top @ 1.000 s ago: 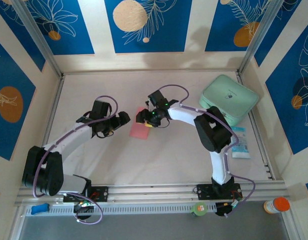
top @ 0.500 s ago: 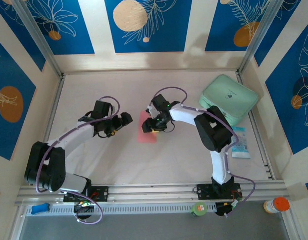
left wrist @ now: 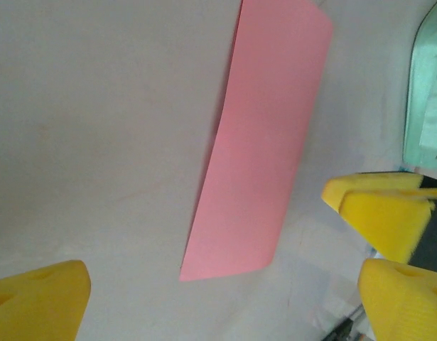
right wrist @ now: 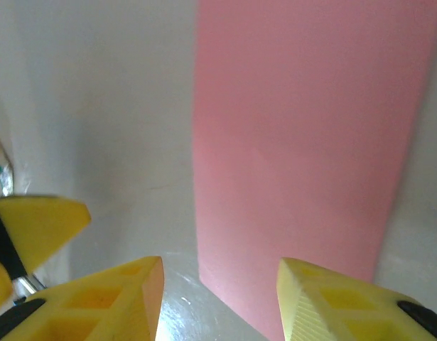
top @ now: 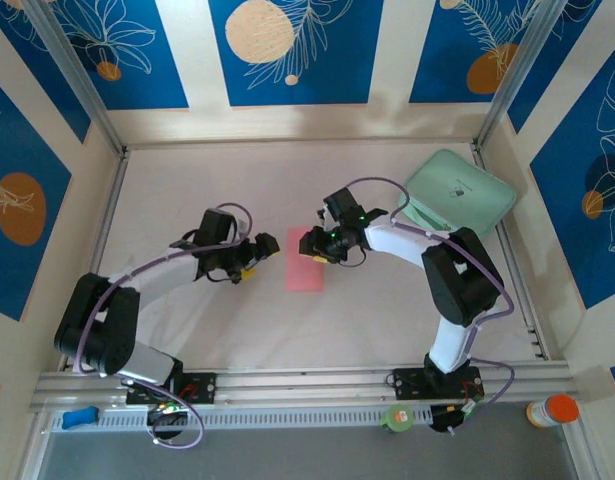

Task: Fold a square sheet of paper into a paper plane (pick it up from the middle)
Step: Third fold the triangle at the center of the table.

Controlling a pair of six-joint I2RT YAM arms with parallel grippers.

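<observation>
top external: square sheet of paper (top: 305,262), a narrow pink rectangle, flat on bench (top: 187,190), between left pincer (top: 259,256) and right pincer (top: 315,247).
left wrist: left pincer wide open, empty; paper just ahead of it.
right wrist: right pincer partly open, gripping nothing; paper's near edge under its fingertips.

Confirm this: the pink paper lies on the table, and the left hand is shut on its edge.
Not quite. The left hand is open and clear of the pink paper. The left wrist view shows its fingers standing wide apart, with bare table between them and the sheet. The rest holds: the paper lies on the table.
</observation>
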